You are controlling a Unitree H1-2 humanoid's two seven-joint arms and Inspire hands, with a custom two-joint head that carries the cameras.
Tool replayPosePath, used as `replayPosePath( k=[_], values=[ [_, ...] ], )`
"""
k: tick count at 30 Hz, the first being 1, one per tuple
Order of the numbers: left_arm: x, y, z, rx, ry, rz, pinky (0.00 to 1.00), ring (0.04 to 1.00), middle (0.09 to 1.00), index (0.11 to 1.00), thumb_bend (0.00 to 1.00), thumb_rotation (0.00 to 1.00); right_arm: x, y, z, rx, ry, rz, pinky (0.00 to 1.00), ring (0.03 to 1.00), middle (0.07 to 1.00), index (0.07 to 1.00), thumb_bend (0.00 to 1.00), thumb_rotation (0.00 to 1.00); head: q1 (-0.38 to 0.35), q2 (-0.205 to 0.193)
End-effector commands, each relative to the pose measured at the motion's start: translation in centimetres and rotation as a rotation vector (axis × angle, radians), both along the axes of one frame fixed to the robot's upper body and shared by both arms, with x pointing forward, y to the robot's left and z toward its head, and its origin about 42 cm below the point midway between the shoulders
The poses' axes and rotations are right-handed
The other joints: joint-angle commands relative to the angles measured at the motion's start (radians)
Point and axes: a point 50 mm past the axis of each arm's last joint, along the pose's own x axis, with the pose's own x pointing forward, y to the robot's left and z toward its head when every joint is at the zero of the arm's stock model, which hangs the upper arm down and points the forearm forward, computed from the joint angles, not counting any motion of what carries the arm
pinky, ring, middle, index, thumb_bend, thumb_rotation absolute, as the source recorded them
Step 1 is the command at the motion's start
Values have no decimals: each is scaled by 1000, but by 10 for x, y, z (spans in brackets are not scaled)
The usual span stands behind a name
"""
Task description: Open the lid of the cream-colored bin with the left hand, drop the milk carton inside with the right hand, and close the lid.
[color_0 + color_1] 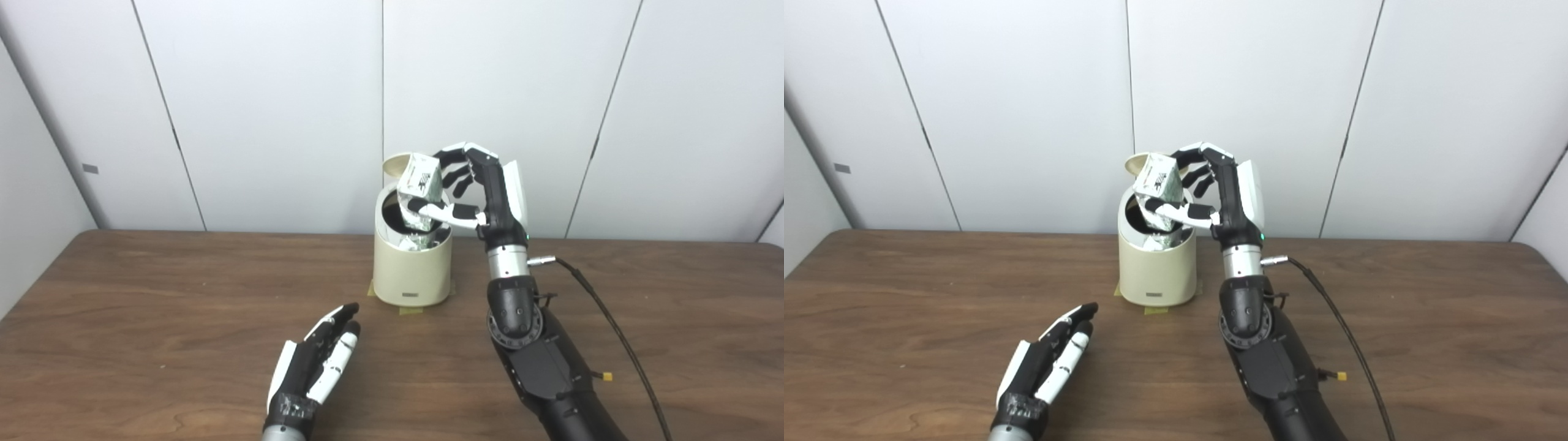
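I work in what looks like a lab test booth: plain white wall panels (275, 110) (seams visible) behind a wooden table (153, 294).

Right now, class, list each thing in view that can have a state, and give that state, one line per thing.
Bin lid: open, tipped up at the back.
Cream-colored bin: upright on the table, mouth uncovered.
Milk carton: tilted over the bin's mouth, held in the fingers.
Right hand: shut on the milk carton.
Left hand: open, holding nothing, low over the table.
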Motion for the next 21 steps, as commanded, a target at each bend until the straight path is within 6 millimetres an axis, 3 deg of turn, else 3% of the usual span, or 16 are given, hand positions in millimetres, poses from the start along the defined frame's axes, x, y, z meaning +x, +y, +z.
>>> replayPosePath(
  k=[1, 5, 8, 17, 21],
  values=[
    [2, -4, 17, -15, -73, -2, 894, 924, 912, 860, 458, 730, 3, 8, 33, 31, -128, 28, 256, 395, 534, 502, 489, 0, 0, 1],
    [0, -3, 18, -20, -72, -3, 895, 923, 911, 863, 456, 727, 2, 11, 33, 37, -125, 24, 315, 456, 507, 469, 499, 0, 0, 5],
    [-1, -4, 18, -10, -83, -9, 897, 925, 914, 858, 452, 742, 2, 13, 31, 38, -121, 25, 258, 395, 538, 500, 489, 0, 1, 7],
    [-2, -4, 17, -66, -81, -28, 931, 937, 918, 872, 462, 818, -1, 15, 26, -5, -120, 25, 250, 394, 549, 506, 487, 0, 4, 13],
    [-3, -3, 16, -73, -85, -32, 968, 953, 914, 869, 461, 902, -2, 14, 22, -14, -121, 18, 258, 401, 549, 502, 488, 0, 2, 16]
  ],
)
